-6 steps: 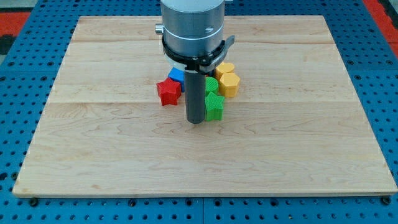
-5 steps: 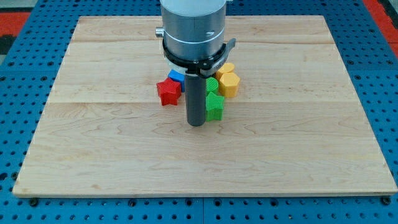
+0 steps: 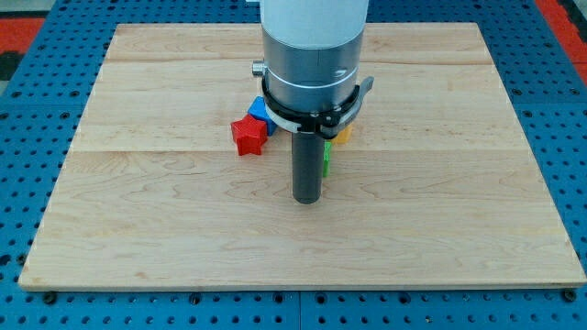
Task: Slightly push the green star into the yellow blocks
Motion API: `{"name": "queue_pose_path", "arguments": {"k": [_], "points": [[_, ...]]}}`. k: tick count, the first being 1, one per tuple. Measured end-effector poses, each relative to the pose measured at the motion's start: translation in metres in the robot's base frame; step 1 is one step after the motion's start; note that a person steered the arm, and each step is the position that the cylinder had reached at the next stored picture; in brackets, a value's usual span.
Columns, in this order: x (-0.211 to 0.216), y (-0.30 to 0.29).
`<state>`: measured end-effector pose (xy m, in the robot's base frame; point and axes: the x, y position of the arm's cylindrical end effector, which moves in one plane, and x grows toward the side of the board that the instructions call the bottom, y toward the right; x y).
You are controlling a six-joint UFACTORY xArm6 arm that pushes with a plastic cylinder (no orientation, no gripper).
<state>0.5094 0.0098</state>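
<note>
The one camera view looks down at an angle on a pale wooden table point(image 3: 440, 229) lying on a blue pegboard point(image 3: 27, 183), with a strip of red point(image 3: 18, 37) at the view's top left corner.

A wide silver cylinder point(image 3: 312, 50) comes down from the view's top edge near the middle. It carries a black ring at its base, and a straight dark rod point(image 3: 307, 165) hangs from that. This arm has no grasping end effector, so nothing opens or closes; the rod simply ends in my tip point(image 3: 307, 200), resting on the wood toward the view's bottom of the block cluster.

The cylinder and rod stand in front of most of the blocks. The red star point(image 3: 248, 135) is in full sight, to the view's left of the rod and clear of it. Just behind it, a corner of a blue block point(image 3: 260, 109) peeks out; its shape cannot be made out. The green star point(image 3: 326, 158) shows only as a thin green sliver against the rod's right side, just below the ring. Only a small wedge of a yellow block point(image 3: 342, 136) shows beyond it, at the ring's lower right. Whether green touches yellow cannot be told.
</note>
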Motion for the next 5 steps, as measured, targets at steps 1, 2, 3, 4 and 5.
{"name": "queue_pose_path", "arguments": {"k": [1, 2, 3, 4, 5], "points": [[-0.012, -0.003], [-0.016, 0.005], [-0.022, 0.034], [-0.031, 0.054], [-0.033, 0.057]]}}
